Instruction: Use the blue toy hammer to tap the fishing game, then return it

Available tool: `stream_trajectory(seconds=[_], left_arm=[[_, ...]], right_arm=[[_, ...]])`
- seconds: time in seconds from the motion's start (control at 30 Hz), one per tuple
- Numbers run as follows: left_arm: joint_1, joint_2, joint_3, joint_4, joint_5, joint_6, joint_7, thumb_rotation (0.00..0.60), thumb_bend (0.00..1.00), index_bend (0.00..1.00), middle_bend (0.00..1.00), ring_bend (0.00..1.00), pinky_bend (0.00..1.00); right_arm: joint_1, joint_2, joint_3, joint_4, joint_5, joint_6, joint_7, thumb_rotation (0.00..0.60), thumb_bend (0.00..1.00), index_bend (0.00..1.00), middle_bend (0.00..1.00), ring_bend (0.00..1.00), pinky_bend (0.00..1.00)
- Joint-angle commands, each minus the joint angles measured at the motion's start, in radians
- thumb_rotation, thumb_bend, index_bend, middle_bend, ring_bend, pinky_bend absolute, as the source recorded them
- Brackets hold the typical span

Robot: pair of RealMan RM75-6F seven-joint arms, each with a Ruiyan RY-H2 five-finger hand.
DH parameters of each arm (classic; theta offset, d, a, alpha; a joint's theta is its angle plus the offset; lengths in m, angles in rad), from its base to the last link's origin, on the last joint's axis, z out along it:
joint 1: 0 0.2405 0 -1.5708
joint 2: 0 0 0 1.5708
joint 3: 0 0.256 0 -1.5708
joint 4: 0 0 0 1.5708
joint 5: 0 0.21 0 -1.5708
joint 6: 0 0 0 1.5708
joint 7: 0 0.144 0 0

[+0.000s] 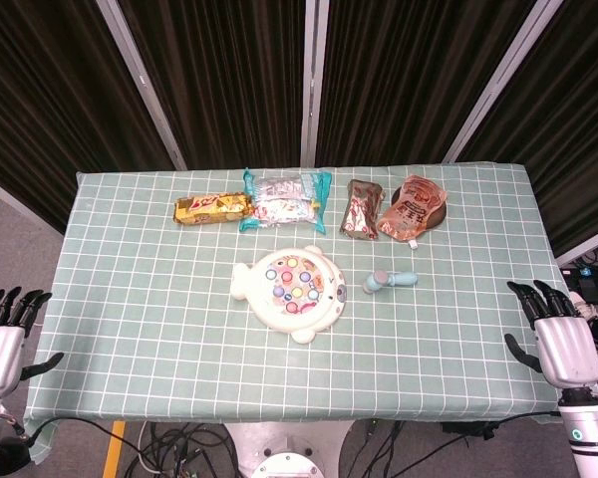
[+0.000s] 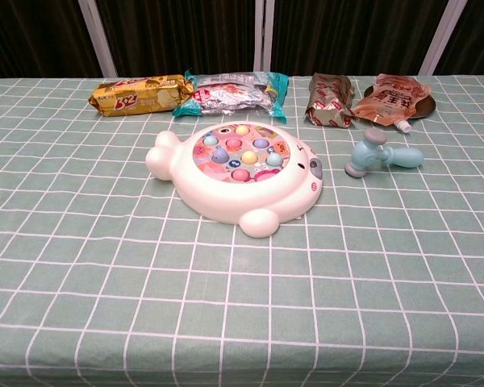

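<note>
left hand (image 1: 2, 344): silver-grey palm casing, black fingers | right hand (image 1: 561, 339): silver-grey casing, black fingers, pale ribbed wrist section seen below it | base: white rounded housing seen at bottom edge, black cables seen beneath the table

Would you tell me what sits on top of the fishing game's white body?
The fishing game carries a pink disc dotted with small pastel fish pieces. Nothing else rests on it; the blue toy hammer lies apart, to its right. Whatever lies under the disc is covered.
</note>
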Motion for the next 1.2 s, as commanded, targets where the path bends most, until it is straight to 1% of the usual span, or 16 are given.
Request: stream_trajectory(seconds=[0.03,0.23,0.37,0.5,0.6,0.73,0.83,0.97,1.2], left_arm=[[-0.002,-0.004,0.003,0.003,-0.005,-0.011,0.004,0.6,0.0,0.17,0.14,0.05,0.03],[-0.001,-0.003,-0.001,0.004,-0.006,-0.008,0.007,0.6,0.0,0.17,0.14,0.05,0.03],[-0.005,-0.002,-0.002,0.005,-0.002,-0.009,0.005,0.6,0.0,0.17,0.14,0.05,0.03],[-0.01,-0.002,-0.003,0.01,0.001,-0.017,0.0,0.6,0.0,0.17,0.14,0.05,0.03],[-0.01,-0.004,-0.002,0.013,0.0,-0.018,-0.005,0.6,0.0,0.17,0.14,0.05,0.03],[-0.008,-0.007,0.001,0.018,-0.006,-0.023,-0.01,0.6,0.0,0.17,0.14,0.05,0.03],[-0.008,-0.008,0.002,0.022,-0.007,-0.027,-0.013,0.6,0.0,0.17,0.14,0.05,0.03],[-0.007,-0.011,0.002,0.029,-0.007,-0.025,-0.022,0.6,0.0,0.17,0.14,0.05,0.03],[-0.008,-0.013,0.002,0.04,-0.009,-0.03,-0.031,0.6,0.0,0.17,0.14,0.05,0.03]], right_arm=[[0.004,0.0,-0.001,0.0,0.003,-0.01,-0.001,0.6,0.21,0.14,0.2,0.11,0.17],[0.02,-0.005,-0.003,0.0,0.003,-0.034,0.001,0.6,0.21,0.14,0.2,0.11,0.17],[0.054,-0.006,0.013,-0.011,0.014,-0.078,-0.004,0.6,0.21,0.15,0.2,0.11,0.17],[0.144,-0.012,0.047,-0.024,0.053,-0.207,-0.03,0.6,0.21,0.14,0.2,0.11,0.18],[0.229,-0.043,0.085,-0.013,0.105,-0.321,-0.046,0.6,0.2,0.14,0.2,0.12,0.19],[0.333,-0.122,0.121,0.053,0.173,-0.452,-0.041,0.6,0.17,0.19,0.23,0.14,0.2],[0.391,-0.18,0.135,0.109,0.219,-0.523,-0.051,0.6,0.15,0.21,0.24,0.14,0.2],[0.441,-0.25,0.148,0.183,0.261,-0.577,-0.024,0.6,0.14,0.26,0.26,0.16,0.2],[0.499,-0.345,0.141,0.308,0.274,-0.623,0.021,0.6,0.15,0.34,0.31,0.21,0.22]])
